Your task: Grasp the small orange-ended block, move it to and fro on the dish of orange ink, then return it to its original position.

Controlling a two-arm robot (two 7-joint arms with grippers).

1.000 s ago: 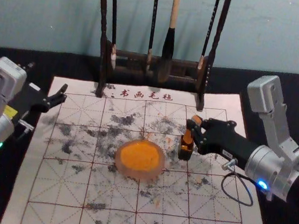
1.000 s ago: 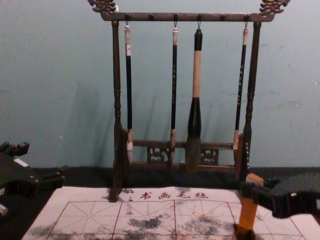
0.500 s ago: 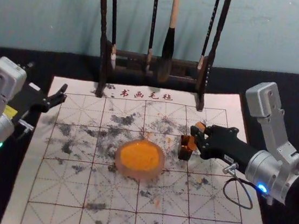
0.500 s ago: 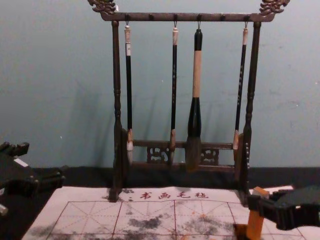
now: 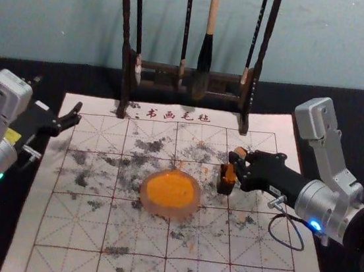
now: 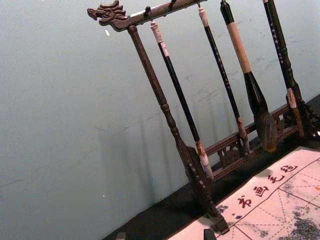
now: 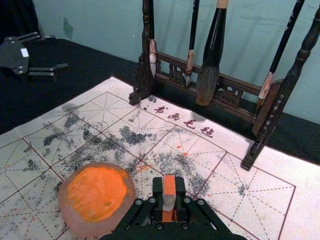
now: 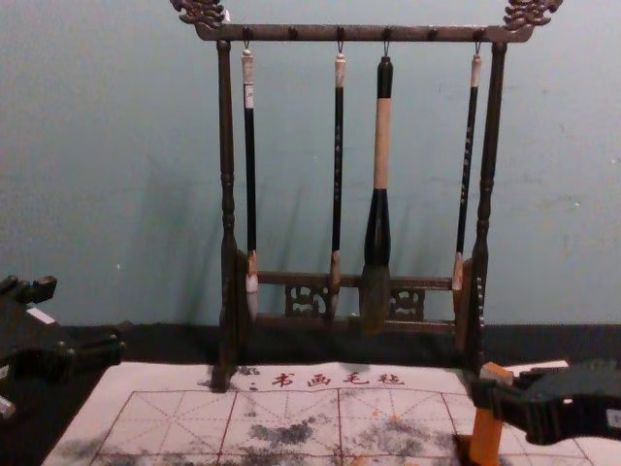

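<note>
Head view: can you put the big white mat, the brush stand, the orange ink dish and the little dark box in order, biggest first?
1. White mat
2. Brush stand, counting just the part in this picture; its top is cut off
3. Orange ink dish
4. Little dark box

"How is the light?" one asks.

"Dim in the chest view," the other replies. "Soft shadows (image 8: 167,233) fall on the wall (image 8: 87,175) left of the brush rack (image 8: 228,209), suggesting light from the right."

"Any glare?"

"Small blue (image 5: 316,225) and green lamps (image 5: 0,176) glow in the head view."
</note>
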